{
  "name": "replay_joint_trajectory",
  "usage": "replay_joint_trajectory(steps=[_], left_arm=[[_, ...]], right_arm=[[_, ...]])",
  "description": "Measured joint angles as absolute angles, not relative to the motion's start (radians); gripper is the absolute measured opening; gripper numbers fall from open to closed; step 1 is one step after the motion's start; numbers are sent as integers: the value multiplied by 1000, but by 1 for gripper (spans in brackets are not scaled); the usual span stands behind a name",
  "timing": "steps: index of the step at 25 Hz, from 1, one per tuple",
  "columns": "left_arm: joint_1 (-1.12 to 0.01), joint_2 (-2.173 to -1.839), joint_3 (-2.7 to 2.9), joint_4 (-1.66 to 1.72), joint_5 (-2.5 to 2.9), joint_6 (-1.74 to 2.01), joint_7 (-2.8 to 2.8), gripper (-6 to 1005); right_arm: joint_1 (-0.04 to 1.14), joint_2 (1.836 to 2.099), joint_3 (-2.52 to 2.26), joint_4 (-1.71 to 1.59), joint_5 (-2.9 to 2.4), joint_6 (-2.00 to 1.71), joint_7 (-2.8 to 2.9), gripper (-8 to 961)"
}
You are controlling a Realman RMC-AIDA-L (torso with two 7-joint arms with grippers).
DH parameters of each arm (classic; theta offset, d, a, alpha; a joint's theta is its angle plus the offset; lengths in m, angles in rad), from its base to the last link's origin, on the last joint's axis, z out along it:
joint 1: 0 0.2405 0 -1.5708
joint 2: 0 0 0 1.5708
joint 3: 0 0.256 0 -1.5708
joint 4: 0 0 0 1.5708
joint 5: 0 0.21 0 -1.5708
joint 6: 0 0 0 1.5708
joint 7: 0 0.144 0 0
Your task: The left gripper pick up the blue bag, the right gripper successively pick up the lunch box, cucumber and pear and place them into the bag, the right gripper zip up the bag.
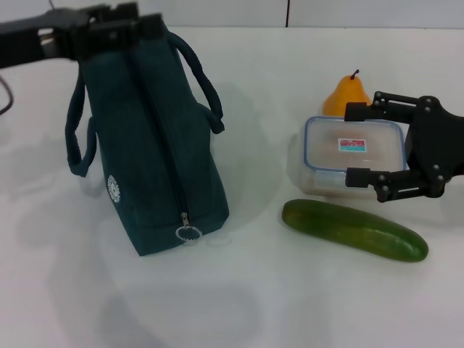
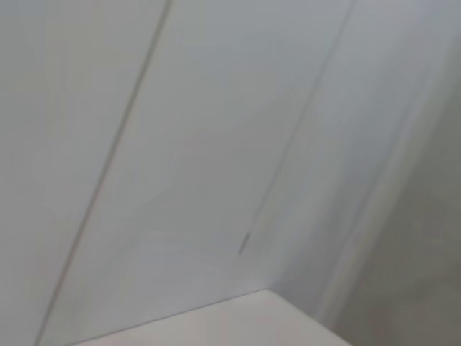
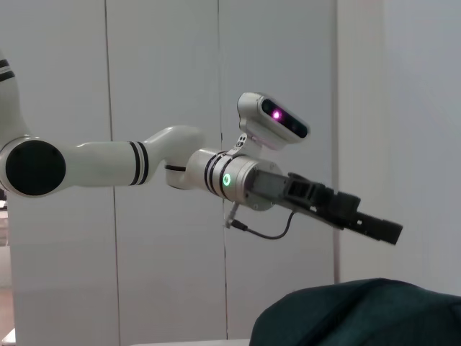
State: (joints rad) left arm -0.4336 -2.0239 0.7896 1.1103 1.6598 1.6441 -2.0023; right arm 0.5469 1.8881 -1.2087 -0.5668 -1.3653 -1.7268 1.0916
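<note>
Black fingers of the right gripper [image 1: 360, 145] stood spread wide, well above the lunch box [image 1: 353, 154]. Just behind the box sat the pear [image 1: 346, 95], and the cucumber [image 1: 353, 230] lay just in front. Well to the left, the left gripper [image 1: 138, 29] hung open above the top of the upright, zipped blue bag [image 1: 150, 152].

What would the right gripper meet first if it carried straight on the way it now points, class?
Probably the blue bag: the right gripper points left with its open fingers well above the lunch box. It would pass above the lid, and the blue bag lies next in line.
</note>
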Motion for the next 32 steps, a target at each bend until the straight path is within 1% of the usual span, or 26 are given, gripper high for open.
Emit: replay_joint_trajectory(steps=[4,11,12,13,15,16,18,20,32], left_arm=[[-394,-2029,741,1117,1701,1643,-2008,858],[-331,-2027,683,1117,1697,1644,-1991,857],[-321,-2033,676,1112,1699,1643,-1971,857],[-321,-2033,676,1112,1699,1643,-1971,856],[-315,-2047,674,1105,1703,1641,-1945,855],[-315,-2047,674,1105,1703,1641,-1945,855],[-304,-2070,673,1102,1713,1623,-1915,853],[-297,-2078,673,1101,1718,1612,-1910,852],[-278,-2087,684,1071,1721,1563,-1888,845]], right_arm=[[556,1888,-1209,-571,-1365,-1730,1099,884],[574,1889,-1212,-581,-1372,-1716,1111,884],[577,1892,-1213,-581,-1380,-1713,1111,884],[580,1893,-1212,-581,-1387,-1711,1111,884],[588,1895,-1211,-581,-1401,-1709,1113,884],[590,1896,-1211,-581,-1404,-1709,1114,884],[595,1896,-1211,-580,-1405,-1709,1115,884],[595,1896,-1211,-580,-1405,-1709,1115,884],[607,1897,-1216,-579,-1408,-1679,1116,884]])
